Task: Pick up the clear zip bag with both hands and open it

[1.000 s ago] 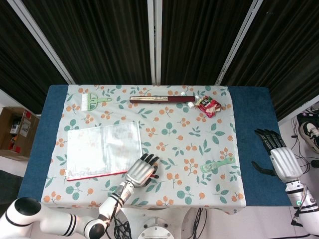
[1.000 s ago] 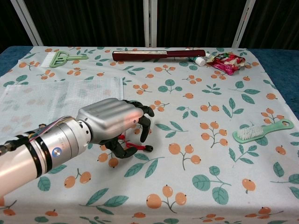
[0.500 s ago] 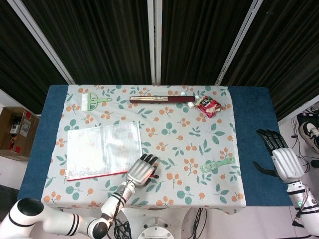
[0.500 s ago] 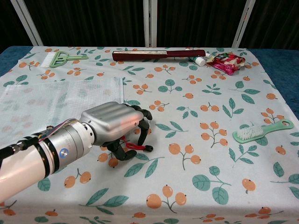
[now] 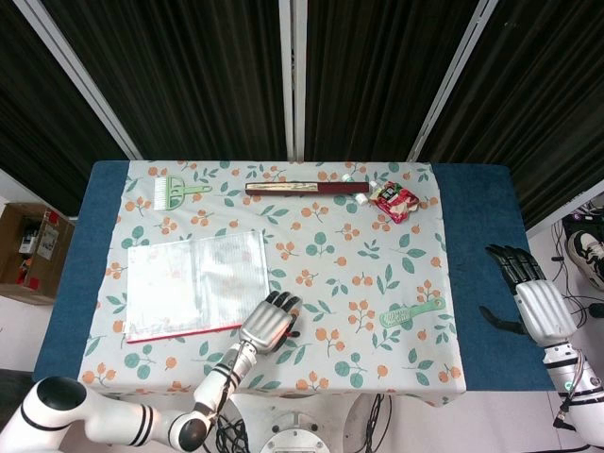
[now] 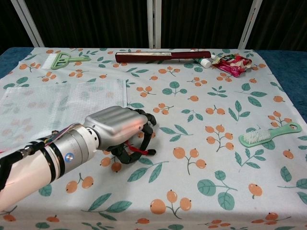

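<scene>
Tablecloth (image 5: 340,274): white, green leaves, orange berries. Table (image 5: 477,245) edges beyond it blue. Left hand (image 5: 268,323) silver, black fingers; clear zip bag (image 5: 195,283) beside it, red strip. Right hand (image 5: 533,297) likewise silver and black.

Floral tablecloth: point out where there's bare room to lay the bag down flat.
Widest free patch: centre of the floral tablecloth, bordered by the clear zip bag, the dark red flat case and the green scrub brush. The front right corner is bare too. Crowded: the back edge and around the left hand.
</scene>
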